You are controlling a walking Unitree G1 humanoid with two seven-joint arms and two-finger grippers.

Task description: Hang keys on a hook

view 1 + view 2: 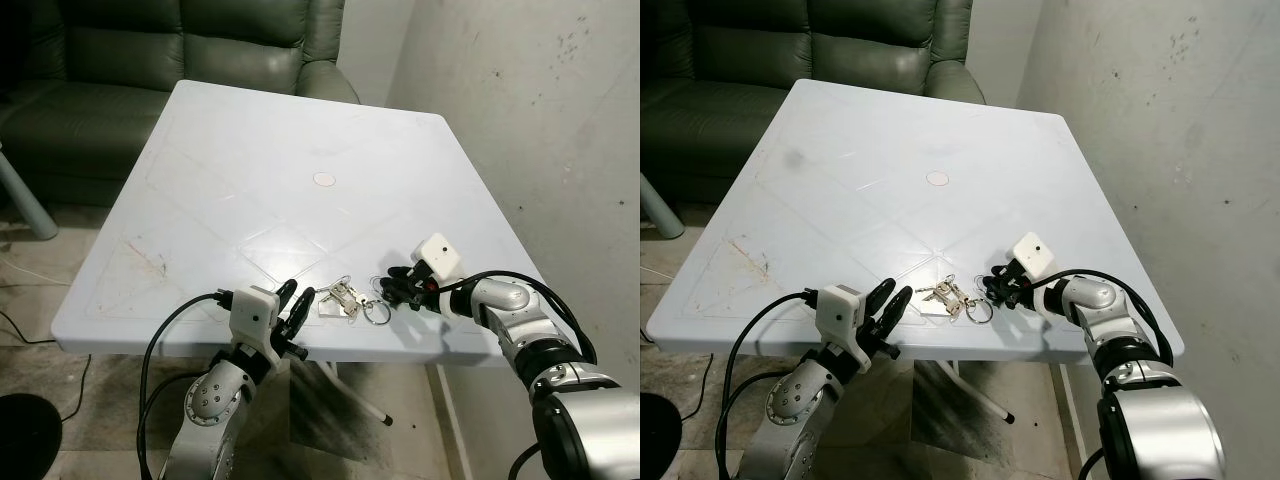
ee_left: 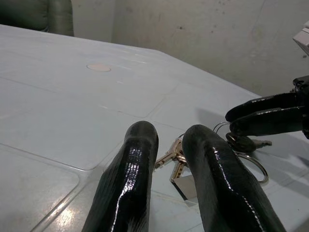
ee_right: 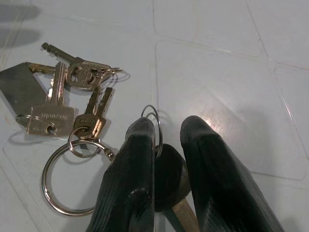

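A bunch of keys (image 1: 343, 298) lies on the white table (image 1: 250, 150) near its front edge, with a flat metal tag and a big loose ring (image 3: 63, 186). My right gripper (image 1: 392, 290) reaches in from the right, lying low on the table. Its fingers (image 3: 140, 164) are open above the bunch's black-headed key (image 3: 168, 171). My left gripper (image 2: 169, 130) hovers at the front edge just left of the keys, open, with nothing between its fingers. The right gripper's fingers (image 2: 265, 113) show past the keys (image 2: 176, 157) in the left wrist view.
A dark green sofa (image 1: 150, 60) stands behind the table. A bare plaster wall (image 1: 540, 100) runs close along the table's right side. A round cap (image 1: 324, 180) marks the table's middle. Cables lie on the floor at the left.
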